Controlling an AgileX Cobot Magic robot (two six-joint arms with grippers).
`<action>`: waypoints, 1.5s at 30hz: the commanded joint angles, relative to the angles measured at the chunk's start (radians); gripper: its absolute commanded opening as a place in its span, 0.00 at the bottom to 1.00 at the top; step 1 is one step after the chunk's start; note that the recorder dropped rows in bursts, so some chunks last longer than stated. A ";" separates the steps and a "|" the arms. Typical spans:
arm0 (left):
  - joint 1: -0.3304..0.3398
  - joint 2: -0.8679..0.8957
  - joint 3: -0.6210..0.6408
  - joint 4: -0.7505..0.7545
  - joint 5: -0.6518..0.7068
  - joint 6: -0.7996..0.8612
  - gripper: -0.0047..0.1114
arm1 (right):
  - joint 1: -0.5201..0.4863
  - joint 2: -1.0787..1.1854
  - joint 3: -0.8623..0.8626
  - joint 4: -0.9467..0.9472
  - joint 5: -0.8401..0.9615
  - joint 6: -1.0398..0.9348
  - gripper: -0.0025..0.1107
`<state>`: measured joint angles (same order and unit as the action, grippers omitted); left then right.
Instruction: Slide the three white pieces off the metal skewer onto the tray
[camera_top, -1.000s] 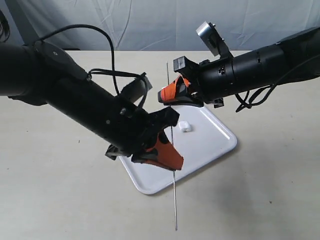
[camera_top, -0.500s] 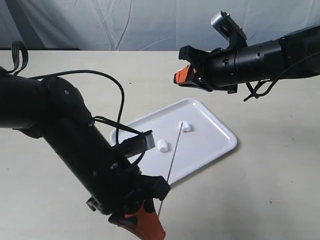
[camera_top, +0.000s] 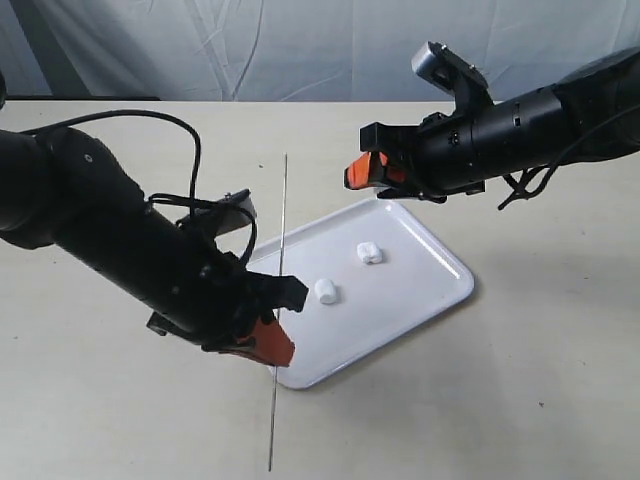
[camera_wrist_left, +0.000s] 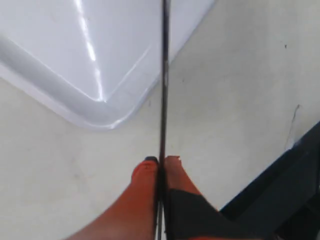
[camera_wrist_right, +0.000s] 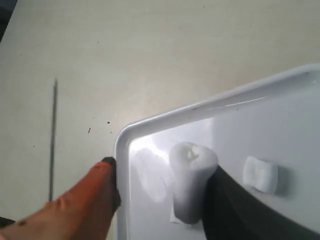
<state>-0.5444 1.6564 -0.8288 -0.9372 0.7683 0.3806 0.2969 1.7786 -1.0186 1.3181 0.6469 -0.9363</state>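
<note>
My left gripper (camera_top: 268, 345) (camera_wrist_left: 161, 161) is shut on the metal skewer (camera_top: 281, 240) (camera_wrist_left: 164, 75), a thin grey rod that stands bare beside the near-left rim of the white tray (camera_top: 420, 300) (camera_wrist_left: 65, 95). Two white pieces (camera_top: 327, 291) (camera_top: 370, 253) lie on the tray. My right gripper (camera_top: 372, 178) (camera_wrist_right: 160, 170) hovers open over the tray's far corner (camera_wrist_right: 122, 145). In the right wrist view a third white piece (camera_wrist_right: 192, 182) clings to the dark finger, well apart from the orange finger (camera_wrist_right: 90, 200). Another white piece (camera_wrist_right: 260, 175) lies on the tray beyond it.
The beige table (camera_top: 520, 400) spreads around the tray. A grey cloth backdrop (camera_top: 300, 50) hangs behind it. The left arm's black body and cables (camera_top: 120, 240) stretch across the table's left half.
The left arm has swung left. The skewer has left the piece on the tray and now stands left of it. The right gripper dropped slightly towards the tray's far corner.
</note>
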 joint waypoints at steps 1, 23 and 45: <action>0.005 -0.068 0.000 0.139 -0.077 -0.096 0.04 | -0.005 -0.006 -0.005 -0.026 -0.013 -0.001 0.44; 0.034 0.002 0.000 -0.006 -0.088 -0.191 0.04 | -0.005 -0.135 -0.005 -0.203 -0.017 0.087 0.53; 0.169 0.262 0.000 -0.459 -0.009 0.214 0.04 | -0.005 -0.513 -0.005 -0.290 0.042 0.152 0.53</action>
<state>-0.3776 1.8861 -0.8288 -1.3645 0.7503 0.5734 0.2969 1.2858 -1.0186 1.0297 0.6640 -0.7960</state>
